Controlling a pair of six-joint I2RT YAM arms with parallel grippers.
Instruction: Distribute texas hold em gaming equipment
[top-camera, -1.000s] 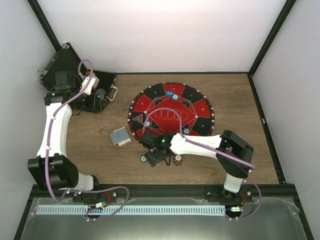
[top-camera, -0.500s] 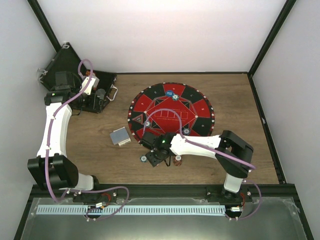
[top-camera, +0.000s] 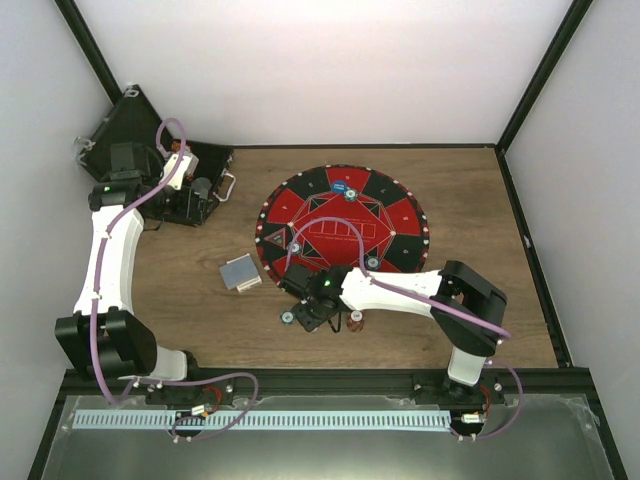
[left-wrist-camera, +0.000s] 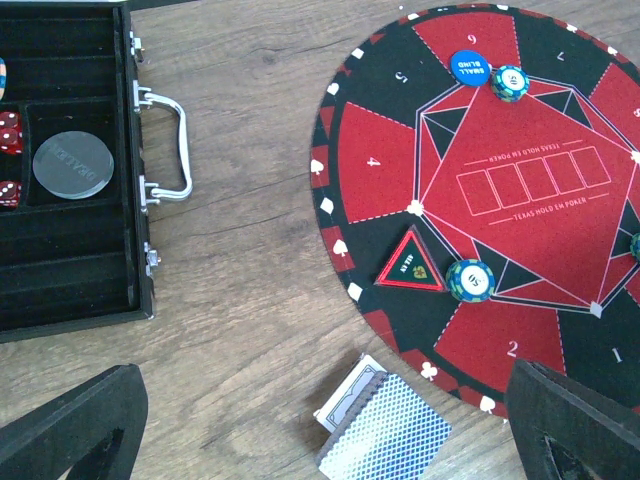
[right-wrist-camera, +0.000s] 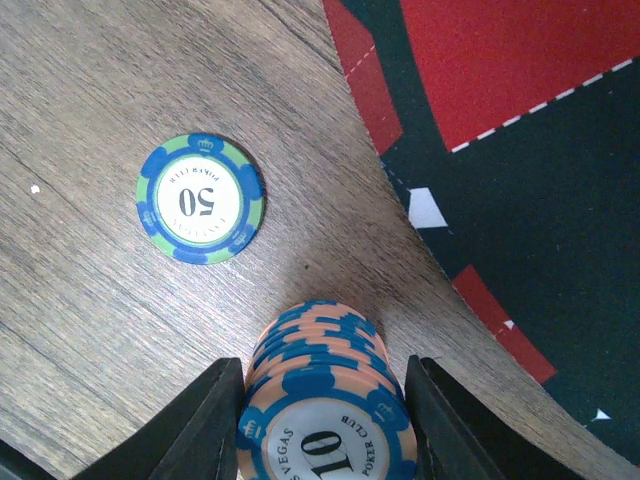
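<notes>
My right gripper (right-wrist-camera: 325, 425) is shut on a stack of orange-and-blue "10" poker chips (right-wrist-camera: 325, 400), which stands on the wood just off the mat's near edge. A green-and-blue "50" chip (right-wrist-camera: 200, 198) lies flat beside it, and it also shows in the top view (top-camera: 287, 318). My left gripper (left-wrist-camera: 320, 440) is open and empty, held high near the case. The deck of grey-blue-backed cards (left-wrist-camera: 385, 435) lies on the wood below it. A blue small-blind button (left-wrist-camera: 470, 66) and three striped chips (left-wrist-camera: 509, 82) (left-wrist-camera: 470, 279) lie on the mat.
The round red-and-black mat (top-camera: 300, 205) fills the table's middle. The open black case (left-wrist-camera: 60, 290) with a silver handle stands at the far left, with a silver disc (left-wrist-camera: 70, 165) and red dice (left-wrist-camera: 8, 130) inside. Another small chip stack (top-camera: 355, 321) stands beside the right arm.
My right gripper has only closed its fingers at the mat's near edge. The left arm has not moved.
</notes>
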